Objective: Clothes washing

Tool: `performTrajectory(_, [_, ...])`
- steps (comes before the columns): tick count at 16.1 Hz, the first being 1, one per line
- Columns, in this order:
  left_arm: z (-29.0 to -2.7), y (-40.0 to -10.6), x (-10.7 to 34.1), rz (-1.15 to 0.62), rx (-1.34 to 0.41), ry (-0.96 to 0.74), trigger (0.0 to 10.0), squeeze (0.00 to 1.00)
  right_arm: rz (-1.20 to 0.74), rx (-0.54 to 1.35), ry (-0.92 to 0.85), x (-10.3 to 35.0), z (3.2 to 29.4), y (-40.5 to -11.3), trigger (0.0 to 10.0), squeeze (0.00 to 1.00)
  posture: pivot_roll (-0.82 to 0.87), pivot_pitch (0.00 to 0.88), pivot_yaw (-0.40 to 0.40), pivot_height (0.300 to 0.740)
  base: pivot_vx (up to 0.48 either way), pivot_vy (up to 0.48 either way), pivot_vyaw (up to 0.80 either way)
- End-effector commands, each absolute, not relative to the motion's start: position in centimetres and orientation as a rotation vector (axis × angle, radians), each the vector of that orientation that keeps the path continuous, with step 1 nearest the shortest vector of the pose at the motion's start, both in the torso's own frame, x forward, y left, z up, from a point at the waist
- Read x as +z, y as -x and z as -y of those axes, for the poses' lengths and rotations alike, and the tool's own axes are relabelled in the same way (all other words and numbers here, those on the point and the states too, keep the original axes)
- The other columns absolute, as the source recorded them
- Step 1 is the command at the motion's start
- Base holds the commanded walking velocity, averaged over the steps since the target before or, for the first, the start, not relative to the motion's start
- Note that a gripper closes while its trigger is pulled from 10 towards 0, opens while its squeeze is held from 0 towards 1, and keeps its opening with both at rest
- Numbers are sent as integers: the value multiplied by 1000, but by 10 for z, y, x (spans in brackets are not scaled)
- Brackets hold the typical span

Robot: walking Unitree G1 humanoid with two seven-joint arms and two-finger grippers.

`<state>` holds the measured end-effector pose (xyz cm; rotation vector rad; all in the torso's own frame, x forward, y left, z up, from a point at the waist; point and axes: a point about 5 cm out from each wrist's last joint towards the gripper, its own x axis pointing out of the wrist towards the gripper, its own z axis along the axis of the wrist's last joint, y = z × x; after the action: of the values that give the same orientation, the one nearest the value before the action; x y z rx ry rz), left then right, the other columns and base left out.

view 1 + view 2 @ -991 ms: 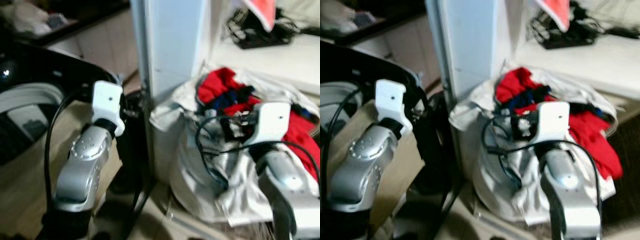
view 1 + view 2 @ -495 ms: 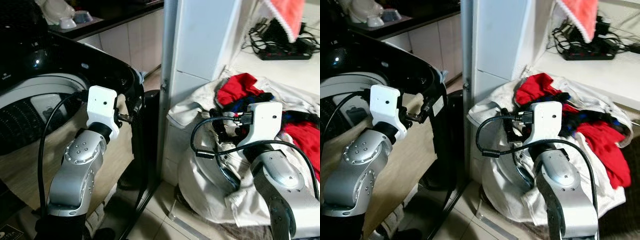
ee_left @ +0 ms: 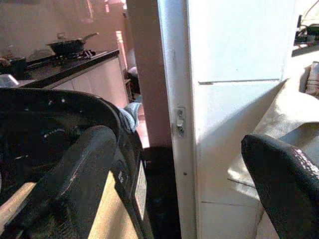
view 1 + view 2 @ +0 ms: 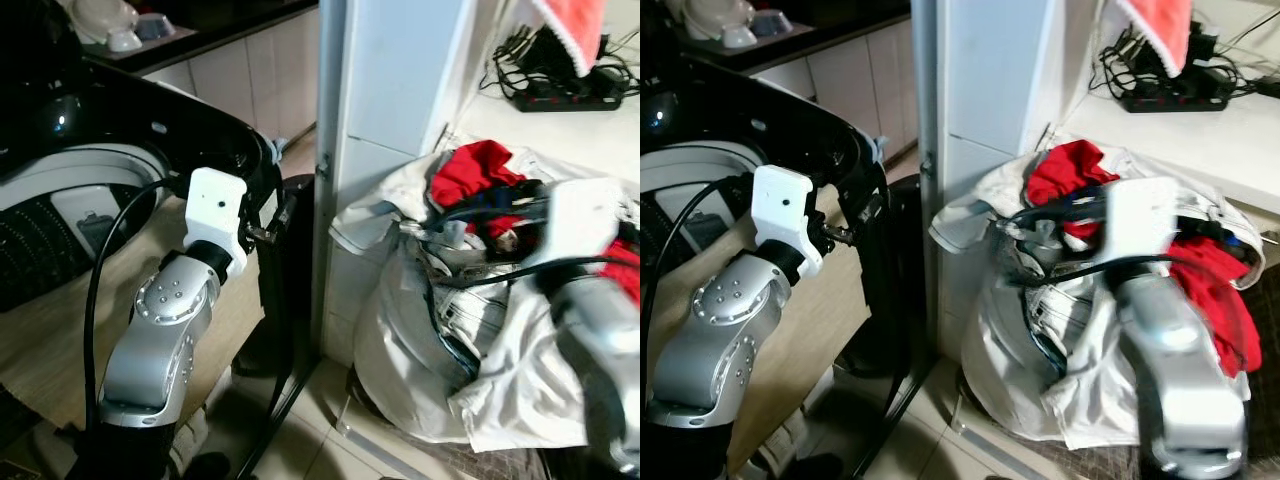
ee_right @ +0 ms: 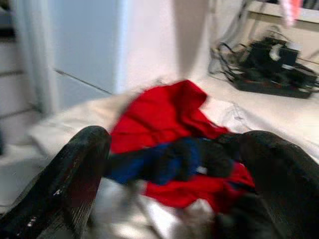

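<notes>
A white cloth laundry bag (image 4: 420,340) stands on the floor at the right, heaped with a red garment (image 4: 470,170) and a blue one (image 5: 169,162). My right gripper (image 5: 174,149) hovers open just above this pile with nothing between its fingers; its arm (image 4: 585,230) is blurred. At the left is the black washing machine (image 4: 100,130) with its drum opening (image 4: 40,240). My left gripper (image 3: 179,149) is open and empty beside the machine's front rim, pointing toward the white door frame (image 3: 174,99).
A white pillar (image 4: 385,90) rises between the machine and the bag. Behind the bag, a white ledge holds a black power strip with cables (image 4: 570,95), and a pink-red cloth (image 4: 570,25) hangs above it. A dark counter with bowls (image 4: 120,35) runs at the back left.
The right arm has swung a little to the right over the clothes pile and is now motion-blurred. The left arm stays by the washing machine. The camera has shifted slightly.
</notes>
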<state>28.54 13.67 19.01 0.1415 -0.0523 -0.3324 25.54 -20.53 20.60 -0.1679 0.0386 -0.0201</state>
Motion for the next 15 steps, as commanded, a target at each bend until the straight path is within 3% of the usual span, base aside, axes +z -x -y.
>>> performTrajectory(1, [-132,-288,194,67,-370,-151,10000,0,-72,-22,175,204,212,-256,10000,67,-122,0,16,740,0,0,0])
performTrajectory(2, [-131,-288,194,72,-377,-155,10000,0,-87,-11,176,204,214,-257,10000,235,-122,0,16,740,0,0,0])
performTrajectory(3, [-129,-288,196,79,-388,-153,10000,0,-125,17,127,203,218,-258,10000,1000,-122,0,19,740,0,0,0])
performTrajectory(7, [-120,-286,200,105,-492,-158,10000,0,-215,30,120,202,237,-269,10000,1000,-120,0,24,740,0,0,0])
performTrajectory(13, [-110,-274,206,110,-809,-172,10000,0,-287,8,157,197,254,-286,10000,1000,-134,0,58,740,0,0,0])
performTrajectory(14, [-109,-277,207,113,-822,-185,10000,0,-293,-19,192,197,260,-292,10000,624,-134,0,66,740,0,0,0])
performTrajectory(15, [-109,-278,208,113,-835,-196,10000,0,-282,-64,234,203,268,-295,10000,0,-131,0,63,740,0,0,0])
